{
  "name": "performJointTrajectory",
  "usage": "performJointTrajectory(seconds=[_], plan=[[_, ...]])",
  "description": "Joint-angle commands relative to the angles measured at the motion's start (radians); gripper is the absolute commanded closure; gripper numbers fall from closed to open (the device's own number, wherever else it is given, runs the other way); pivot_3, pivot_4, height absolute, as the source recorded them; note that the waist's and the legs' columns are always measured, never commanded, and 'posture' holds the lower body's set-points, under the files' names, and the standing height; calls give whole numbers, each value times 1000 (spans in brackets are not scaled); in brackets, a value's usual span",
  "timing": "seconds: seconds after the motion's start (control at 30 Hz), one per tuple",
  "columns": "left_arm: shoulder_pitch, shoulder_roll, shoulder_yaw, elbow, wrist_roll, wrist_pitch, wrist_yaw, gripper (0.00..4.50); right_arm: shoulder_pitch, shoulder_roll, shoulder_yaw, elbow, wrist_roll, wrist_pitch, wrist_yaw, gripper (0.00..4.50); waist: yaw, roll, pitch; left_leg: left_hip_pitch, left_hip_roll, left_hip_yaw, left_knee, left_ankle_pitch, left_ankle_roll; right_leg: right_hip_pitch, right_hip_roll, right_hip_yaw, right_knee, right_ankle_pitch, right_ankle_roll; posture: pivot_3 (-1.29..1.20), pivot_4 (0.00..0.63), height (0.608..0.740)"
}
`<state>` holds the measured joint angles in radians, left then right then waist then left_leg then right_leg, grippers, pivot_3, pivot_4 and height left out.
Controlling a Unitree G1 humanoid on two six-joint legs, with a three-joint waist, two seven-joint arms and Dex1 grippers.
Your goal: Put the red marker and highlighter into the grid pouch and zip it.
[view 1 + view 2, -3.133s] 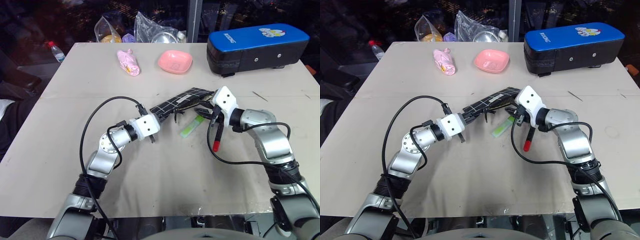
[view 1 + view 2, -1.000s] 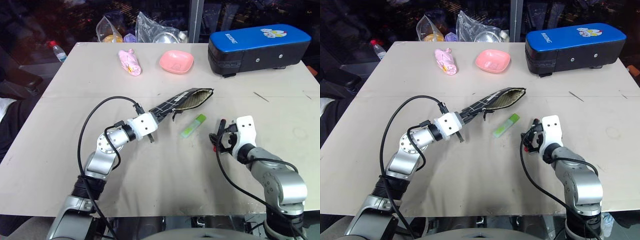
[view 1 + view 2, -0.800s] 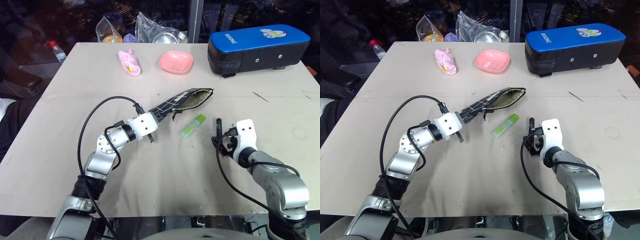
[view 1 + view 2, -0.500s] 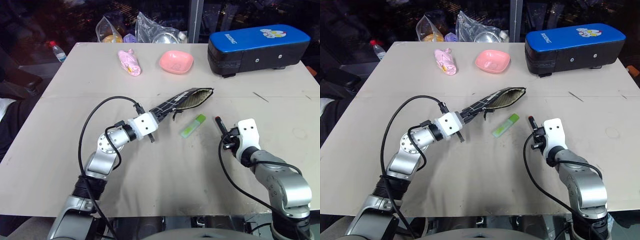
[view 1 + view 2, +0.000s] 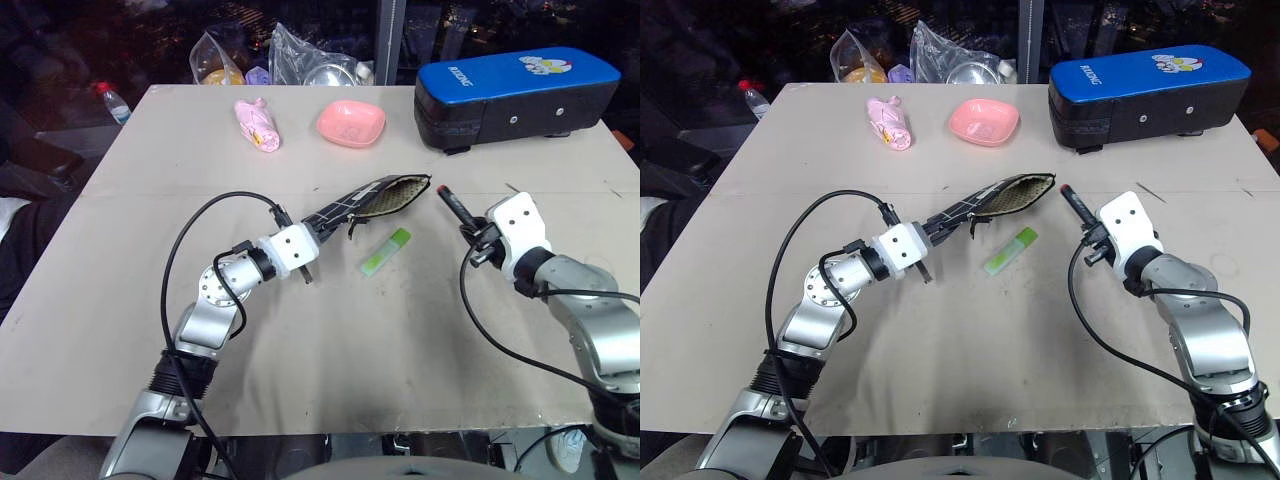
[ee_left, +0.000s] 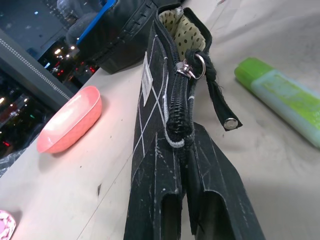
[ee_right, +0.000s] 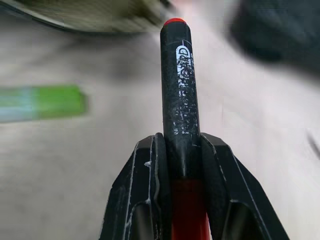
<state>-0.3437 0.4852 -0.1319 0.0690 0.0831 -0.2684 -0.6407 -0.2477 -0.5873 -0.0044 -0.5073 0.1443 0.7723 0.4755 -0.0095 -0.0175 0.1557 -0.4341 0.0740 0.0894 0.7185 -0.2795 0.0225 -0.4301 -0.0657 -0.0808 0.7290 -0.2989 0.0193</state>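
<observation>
Right pincer (image 7: 180,150) clamps red marker (image 5: 454,204), long axis aimed at open mouth of grid pouch (image 5: 372,200). Left pincer (image 6: 187,165) pinches pouch's closed end. Highlighter (image 5: 386,251) flat on table (image 5: 130,200), lying diagonally.

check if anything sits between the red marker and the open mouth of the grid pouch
Nothing visible does. The right gripper holds the red marker just beside the open end of the grid pouch, which the left gripper holds by its closed end. The highlighter lies on the table below that gap, off the line.
</observation>
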Motion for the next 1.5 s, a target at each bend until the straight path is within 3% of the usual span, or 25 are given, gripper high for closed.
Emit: performJointTrajectory(seconds=[0.03,0.13,0.37,0.83,1.07,1.27,1.37,1.5], plan=[[-19,-1,-3,-9,1,-21,6,4500,-52,-143,59,26,-68,-192,131,4184,0,1,1,0,0,1,1,0,0,0,0,1,0,0,0,0,150,686],[-19,-2,-5,-9,1,-22,5,4500,-114,-239,138,98,-153,-345,198,4184,-2,1,1,0,0,2,1,0,1,0,-1,1,0,0,0,0,150,686],[-24,-1,-16,-13,3,-25,5,4500,-302,-263,277,327,-340,-610,250,4184,1,0,1,0,0,2,1,2,-3,0,-1,1,0,0,0,0,150,686],[-86,30,-45,15,24,-93,-34,4500,-621,-115,466,736,-583,-1153,246,4184,-1,1,1,0,0,10,3,2,-3,-1,-3,1,2,0,0,0,150,686],[-102,29,-28,27,1,-96,-48,4500,-670,-37,462,878,-595,-1271,236,4184,0,1,1,0,1,11,3,2,-3,-2,-4,1,2,0,0,0,150,686],[-87,30,-6,39,-10,-74,-36,4500,-651,-32,400,854,-510,-1245,281,1302,-1,1,1,0,1,12,3,2,-3,-2,-4,1,2,0,0,0,150,686],[-79,32,0,54,-12,-74,-34,4500,-628,-54,364,814,-456,-1216,323,141,0,1,1,0,1,12,3,2,-3,-2,-4,1,2,0,0,0,150,686],[-86,32,9,79,-22,-77,-31,4500,-602,-63,302,731,-335,-1083,405,63,0,1,1,0,1,12,3,2,-3,-2,-4,1,2,0,0,0,150,686]])
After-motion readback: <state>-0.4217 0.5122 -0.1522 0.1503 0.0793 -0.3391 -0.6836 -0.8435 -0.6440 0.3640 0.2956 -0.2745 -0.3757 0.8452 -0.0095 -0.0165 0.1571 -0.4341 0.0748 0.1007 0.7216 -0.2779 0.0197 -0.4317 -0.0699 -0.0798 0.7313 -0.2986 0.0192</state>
